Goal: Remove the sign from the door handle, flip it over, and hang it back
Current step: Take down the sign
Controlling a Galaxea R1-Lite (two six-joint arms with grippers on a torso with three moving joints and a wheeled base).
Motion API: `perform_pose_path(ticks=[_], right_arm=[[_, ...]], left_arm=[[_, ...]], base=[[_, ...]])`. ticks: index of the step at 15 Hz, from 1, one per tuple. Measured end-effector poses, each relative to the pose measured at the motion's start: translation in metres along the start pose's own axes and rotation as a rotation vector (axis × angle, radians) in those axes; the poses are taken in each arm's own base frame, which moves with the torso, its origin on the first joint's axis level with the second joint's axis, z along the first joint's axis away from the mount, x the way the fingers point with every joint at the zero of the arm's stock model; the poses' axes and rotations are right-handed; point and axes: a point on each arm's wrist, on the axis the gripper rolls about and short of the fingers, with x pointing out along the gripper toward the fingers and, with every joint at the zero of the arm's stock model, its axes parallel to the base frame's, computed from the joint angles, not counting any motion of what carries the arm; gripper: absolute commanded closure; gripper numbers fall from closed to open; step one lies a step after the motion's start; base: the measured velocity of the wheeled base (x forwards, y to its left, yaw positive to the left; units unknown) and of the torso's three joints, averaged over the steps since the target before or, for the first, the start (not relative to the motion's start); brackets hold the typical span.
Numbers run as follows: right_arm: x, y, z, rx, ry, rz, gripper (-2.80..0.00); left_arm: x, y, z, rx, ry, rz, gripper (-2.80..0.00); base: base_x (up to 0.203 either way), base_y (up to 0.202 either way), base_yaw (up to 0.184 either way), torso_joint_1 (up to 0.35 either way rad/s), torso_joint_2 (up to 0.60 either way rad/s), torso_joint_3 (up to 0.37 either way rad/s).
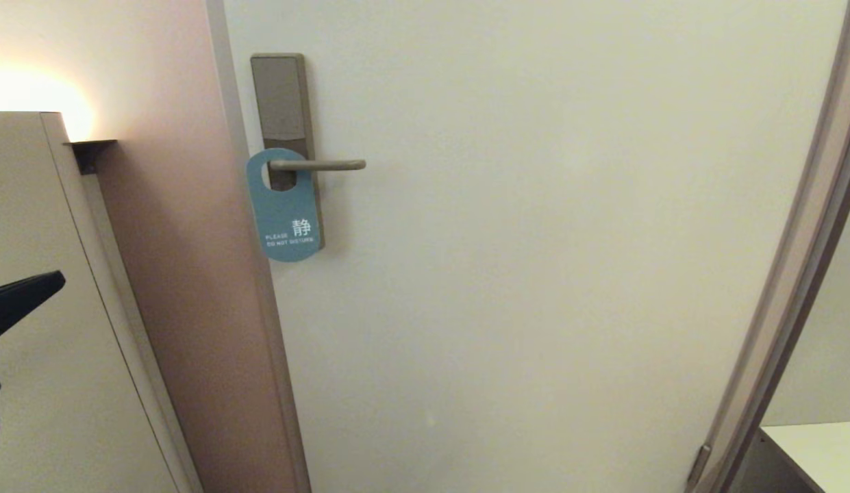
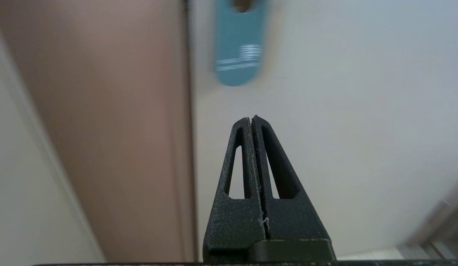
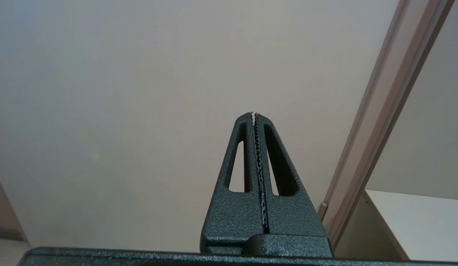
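While the flat blue rounded-oblong sign [image 1: 285,212] with white lettering hangs by its round hole on the slim brushed-metal door handle [image 1: 318,165], both pincers are off it. Handle is level, mounted on a tall bronze-grey lock plate [image 1: 279,103] close to the hinge-free left edge of the pale door [image 1: 534,274]. Sign covers the lower plate, blue face out, bottom edge free, tilted slightly.

Left pincer [image 2: 252,118]: black fingers pressed together, nothing held. In the head view only a dark tip shows at the far left edge, low, well apart from the sign, in front of a pale cabinet panel [image 1: 27,205]. In its wrist view the sign sits beyond the tips, door surface bare between them.

Right pincer [image 3: 253,113]: fingers together, empty, facing bare door near the grey door frame [image 3: 384,111] and a white shelf corner [image 3: 417,221].

Wide blank door right of the handle; pinkish wall strip [image 1: 185,274] left of the door edge.
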Motion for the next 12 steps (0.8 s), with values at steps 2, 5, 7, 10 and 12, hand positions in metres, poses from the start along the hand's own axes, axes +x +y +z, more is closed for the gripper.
perform_pose_path(ticks=[2,5,7,10,12], right_arm=[[0.0,0.0,0.0,0.0,0.0,0.0,0.0],[0.0,0.0,0.0,0.0,0.0,0.0,0.0],[0.0,0.0,0.0,0.0,0.0,0.0,0.0],[0.0,0.0,0.0,0.0,0.0,0.0,0.0],[0.0,0.0,0.0,0.0,0.0,0.0,0.0]], left_arm=[[0.017,0.011,0.0,-0.018,0.032,0.003,0.0],[0.034,0.022,-0.005,-0.045,0.095,-0.052,0.0],[0.043,0.025,-0.008,-0.059,0.128,-0.078,0.0],[0.058,0.029,-0.009,-0.057,0.133,-0.109,0.0],[0.071,0.032,-0.009,-0.051,0.126,-0.112,0.0]], base=[[0.0,0.0,0.0,0.0,0.0,0.0],[0.0,0.0,0.0,0.0,0.0,0.0],[0.0,0.0,0.0,0.0,0.0,0.0],[0.0,0.0,0.0,0.0,0.0,0.0],[0.0,0.0,0.0,0.0,0.0,0.0]])
